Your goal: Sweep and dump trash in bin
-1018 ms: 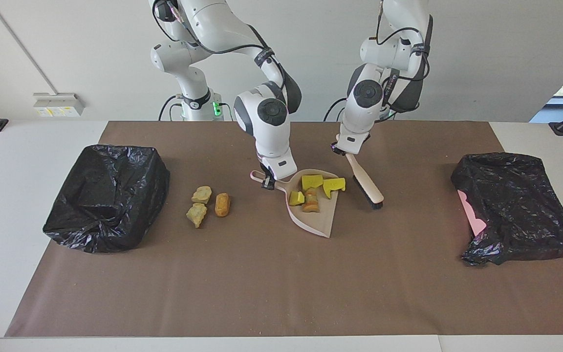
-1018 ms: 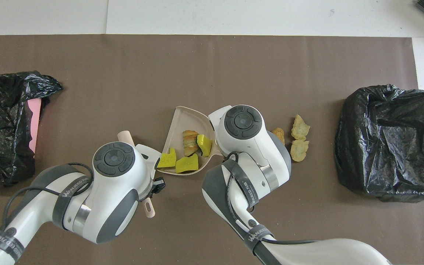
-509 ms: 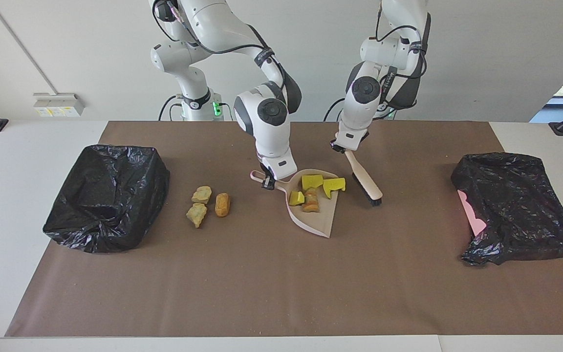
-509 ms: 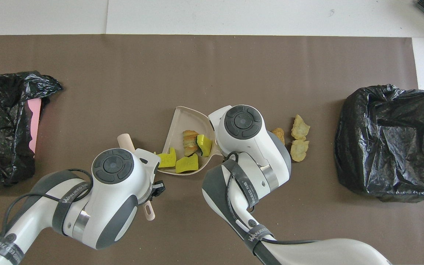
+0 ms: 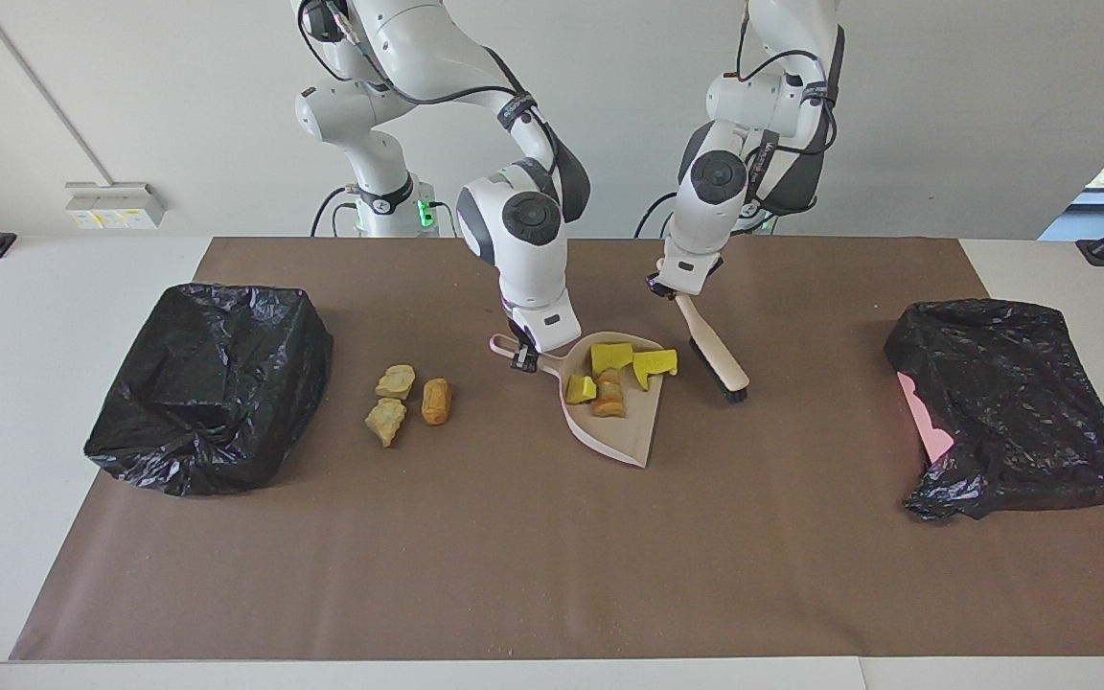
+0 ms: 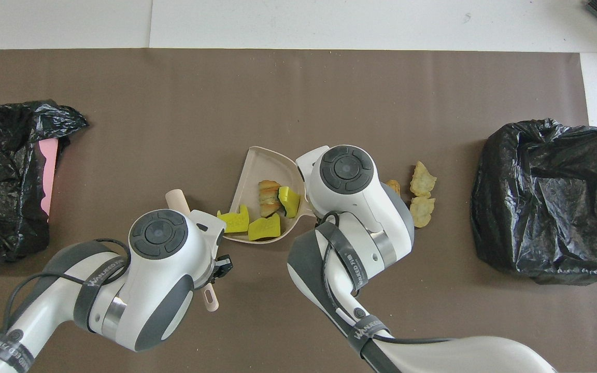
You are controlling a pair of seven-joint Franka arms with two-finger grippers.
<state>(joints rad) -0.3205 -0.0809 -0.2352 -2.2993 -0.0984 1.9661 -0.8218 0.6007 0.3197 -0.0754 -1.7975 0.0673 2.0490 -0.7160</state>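
Observation:
A beige dustpan lies mid-mat, my right gripper shut on its handle. In it sit three yellow pieces of trash and an orange-and-cream striped chunk; one yellow piece hangs over the rim on the brush side. My left gripper is shut on the brush handle, bristles down beside the pan. Three tan lumps lie on the mat between the pan and the black-bagged bin.
A second black bag with pink showing under it lies at the left arm's end of the brown mat. Fine crumbs speckle the mat. In the overhead view the right wrist covers the dustpan's handle.
The left arm has drawn the brush slightly back from the dustpan. The right gripper has nudged the dustpan a little, and the pieces in it have shifted with it.

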